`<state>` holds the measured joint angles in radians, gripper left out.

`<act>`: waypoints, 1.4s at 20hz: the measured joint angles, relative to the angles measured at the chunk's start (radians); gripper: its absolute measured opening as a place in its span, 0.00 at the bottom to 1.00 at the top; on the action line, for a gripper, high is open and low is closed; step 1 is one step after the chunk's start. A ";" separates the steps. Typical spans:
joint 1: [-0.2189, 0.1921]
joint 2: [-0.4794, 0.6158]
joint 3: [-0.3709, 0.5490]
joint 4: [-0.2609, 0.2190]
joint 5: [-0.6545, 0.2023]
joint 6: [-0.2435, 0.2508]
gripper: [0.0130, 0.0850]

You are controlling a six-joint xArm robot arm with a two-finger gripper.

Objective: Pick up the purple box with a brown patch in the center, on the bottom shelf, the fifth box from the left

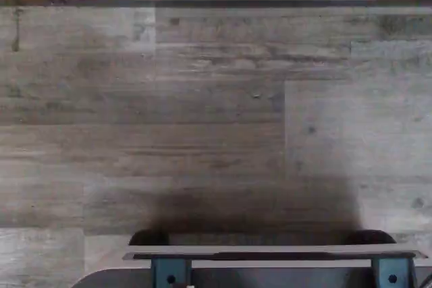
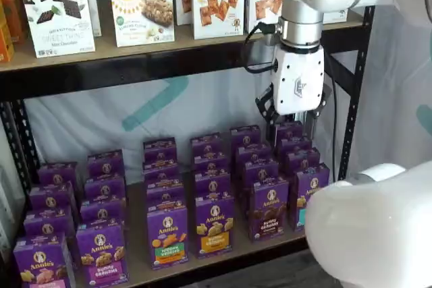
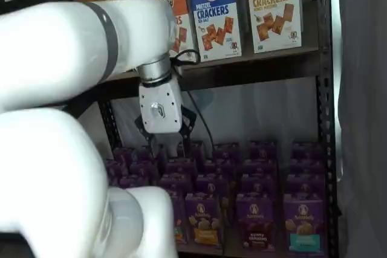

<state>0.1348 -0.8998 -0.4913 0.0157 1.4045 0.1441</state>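
My pincer (image 2: 297, 116) hung with jaws wide apart, holding nothing, in front of the bottom shelf (image 2: 223, 260). The purple box (image 2: 268, 208) stood at that shelf's front edge. Six front-row boxes showed in a shelf view; the wrist view caught four.

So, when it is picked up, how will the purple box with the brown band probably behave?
The purple box looks like thin cardboard: probably light, with walls that may dent under a hard squeeze. It stands tall and narrow, so a push could tip it. Close neighbours in its row on the bottom shelf may get knocked.
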 joint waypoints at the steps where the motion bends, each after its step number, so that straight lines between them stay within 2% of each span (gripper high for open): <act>1: 0.001 0.007 0.002 -0.003 -0.002 0.002 1.00; 6: 0.000 0.032 0.044 -0.014 -0.063 0.002 1.00; 16: 0.001 0.095 0.139 -0.043 -0.258 0.016 1.00; 21: 0.004 0.164 0.165 -0.060 -0.355 0.030 1.00; 28: -0.006 0.299 0.206 -0.053 -0.533 0.022 1.00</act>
<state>0.1292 -0.6011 -0.2854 -0.0376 0.8711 0.1660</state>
